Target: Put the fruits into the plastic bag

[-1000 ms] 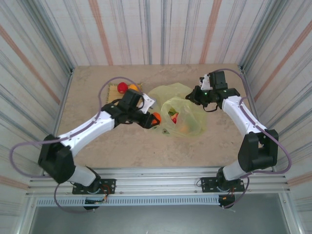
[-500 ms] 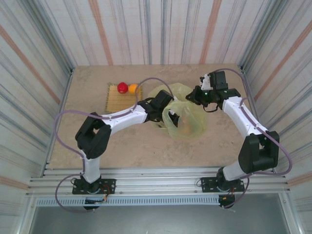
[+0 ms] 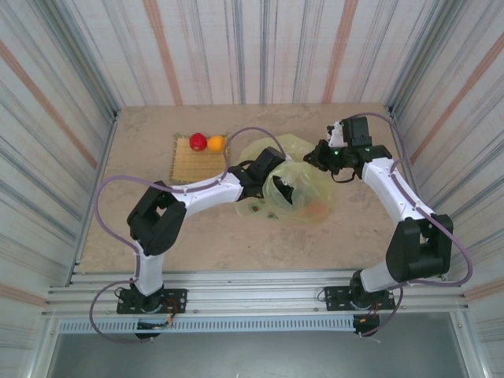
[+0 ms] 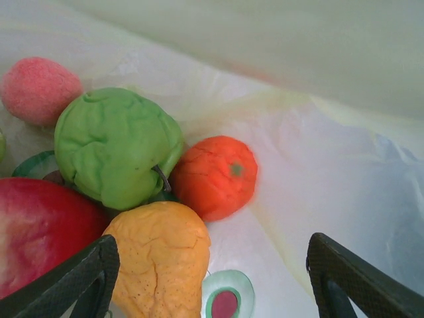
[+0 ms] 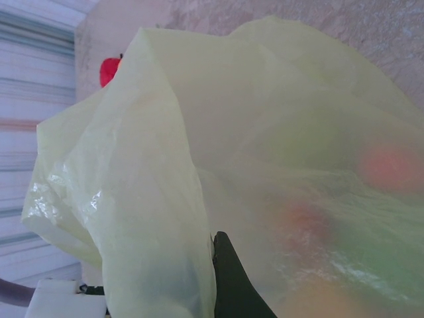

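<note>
My left fingers (image 4: 344,281) stand wide apart and empty inside the plastic bag (image 4: 318,152), fruits (image 4: 116,146) just ahead, while my right fingers (image 5: 232,285) pinch its edge.

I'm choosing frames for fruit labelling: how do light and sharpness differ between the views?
Top external: even light, sharp, red fruit on the mat crisp. Left wrist: washed-out white plastic bag, green fruit and orange fruit clear, left pincer's fingers dark. Right wrist: fruits behind the bag are just blurred colour patches.
</note>
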`<state>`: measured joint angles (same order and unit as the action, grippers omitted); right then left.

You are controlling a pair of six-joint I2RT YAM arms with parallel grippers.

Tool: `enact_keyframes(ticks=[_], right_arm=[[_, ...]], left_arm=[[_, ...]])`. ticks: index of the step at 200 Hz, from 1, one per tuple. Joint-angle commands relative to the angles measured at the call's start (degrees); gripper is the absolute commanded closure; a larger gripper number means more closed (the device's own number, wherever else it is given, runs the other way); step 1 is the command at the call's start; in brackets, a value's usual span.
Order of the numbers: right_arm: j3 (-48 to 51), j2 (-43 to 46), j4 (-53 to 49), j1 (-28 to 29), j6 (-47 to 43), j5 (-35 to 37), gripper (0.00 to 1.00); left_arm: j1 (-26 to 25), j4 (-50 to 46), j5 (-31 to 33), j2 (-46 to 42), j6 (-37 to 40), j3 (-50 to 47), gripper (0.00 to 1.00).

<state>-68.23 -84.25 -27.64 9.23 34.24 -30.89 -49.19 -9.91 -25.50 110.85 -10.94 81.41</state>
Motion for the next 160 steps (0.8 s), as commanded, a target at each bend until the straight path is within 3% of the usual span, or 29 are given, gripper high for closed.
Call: enact_keyframes(ticks=[1, 60, 160], right_arm=[[0.61, 1.06, -0.84, -0.36, 0.22, 0.13, 1.0], [0.48, 0.97, -0.84, -0.53, 0.26, 0.35, 1.0], [0.28, 0.23, -0.66, -0.36, 0.39, 0.13, 1.0]], left_arm=[[0.32, 1.0, 0.32, -4.41, 0.44, -1.64, 0.22], [2.57, 0.99, -0.19, -12.95, 0.44, -8.99, 0.23], [10.85, -2.69, -2.97, -30.02, 2.3, -20.01, 0.24]])
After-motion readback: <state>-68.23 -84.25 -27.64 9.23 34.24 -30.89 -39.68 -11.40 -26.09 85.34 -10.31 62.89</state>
